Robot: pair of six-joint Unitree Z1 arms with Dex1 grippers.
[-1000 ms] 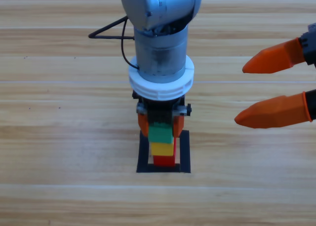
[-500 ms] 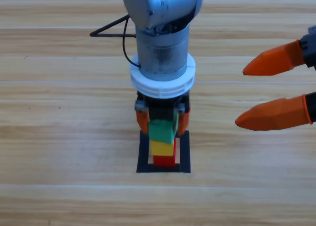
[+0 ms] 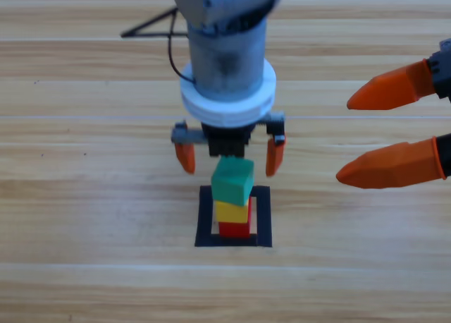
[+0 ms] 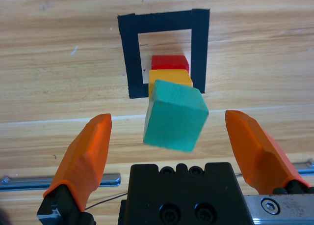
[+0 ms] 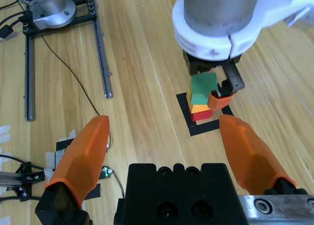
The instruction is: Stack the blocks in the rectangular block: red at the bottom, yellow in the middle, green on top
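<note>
Half a second ago the left gripper [image 3: 228,156] had its jaws closed against the green cube [image 3: 233,182]; now they stand spread wide to either side, holding nothing, and the gripper has lifted clear so that it sits at 12 o'clock of the stack. The green cube has turned: it rests on the yellow cube [image 3: 232,211] with its corners twisted out of line, a skew the left wrist view makes plain. The yellow cube sits squarely on the red cube [image 3: 234,229], and the red one stands on bare wood inside the rectangular block [image 3: 262,218], toward its 6 o'clock side in the high view. The right gripper [image 3: 373,135] has not moved; it waits at 3 o'clock near the picture's edge, jaws wide apart and empty.

The surface [image 3: 84,196] is pale wooden planking. In the right wrist view a metal rail frame [image 5: 100,53] lies on it at 10 o'clock, with a thin black cable [image 5: 73,77] trailing across the wood.
</note>
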